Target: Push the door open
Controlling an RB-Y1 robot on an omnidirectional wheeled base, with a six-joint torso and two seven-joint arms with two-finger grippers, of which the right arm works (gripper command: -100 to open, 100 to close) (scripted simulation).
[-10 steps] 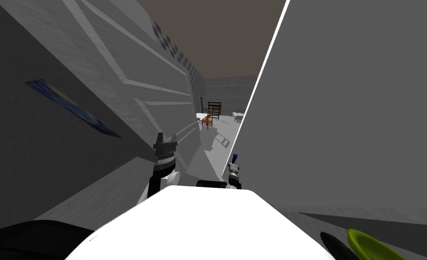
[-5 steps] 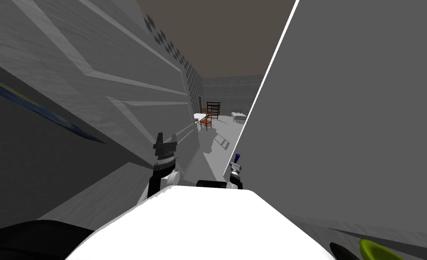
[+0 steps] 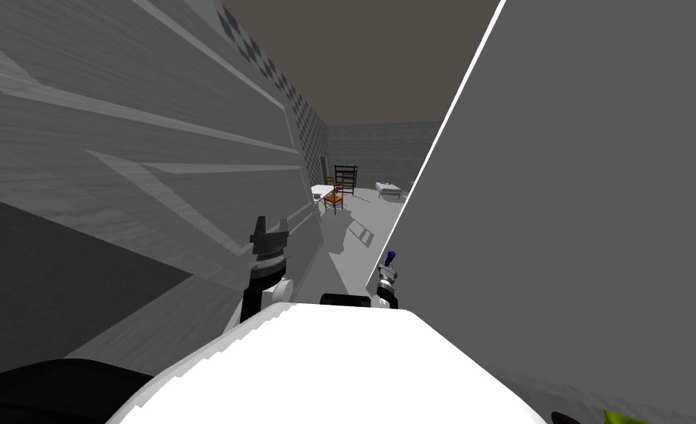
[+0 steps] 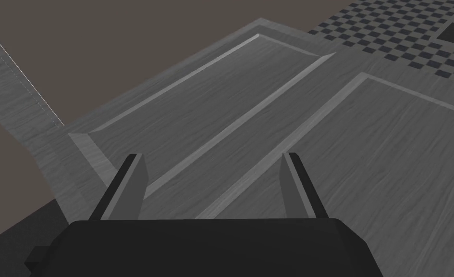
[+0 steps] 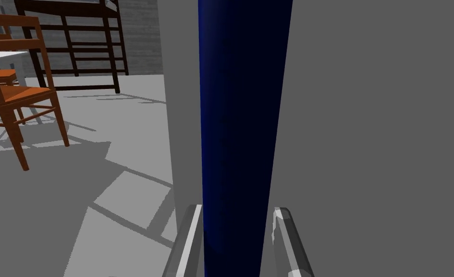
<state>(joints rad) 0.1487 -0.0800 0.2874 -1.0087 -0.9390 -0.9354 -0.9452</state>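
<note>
**Fig.** Panelled grey door, standing wide open alongside my left gripper. In the left wrist view its raised panels run just ahead of the gripper's spread fingers, which hold nothing. I cannot tell whether the fingertips touch the face.

I judge the door a stiff, hinged slab, fairly heavy but free to swing. Its face looks smooth enough for thin blades to skate. It calls for a flat push rather than a grasp, applied on the frame strip between panels, far from the hinge where leverage is best.

My right gripper pinches an upright dark blue cylinder. It sits just beside the white edge of a grey wall, and that load rules this arm out of the pushing.

Beyond both grippers, through the opening, lie a pale floor, a wooden chair, a white tabletop and a dark shelf rack. All are well apart from the door. The chequered wall past the left gripper probably limits further swing.
</note>
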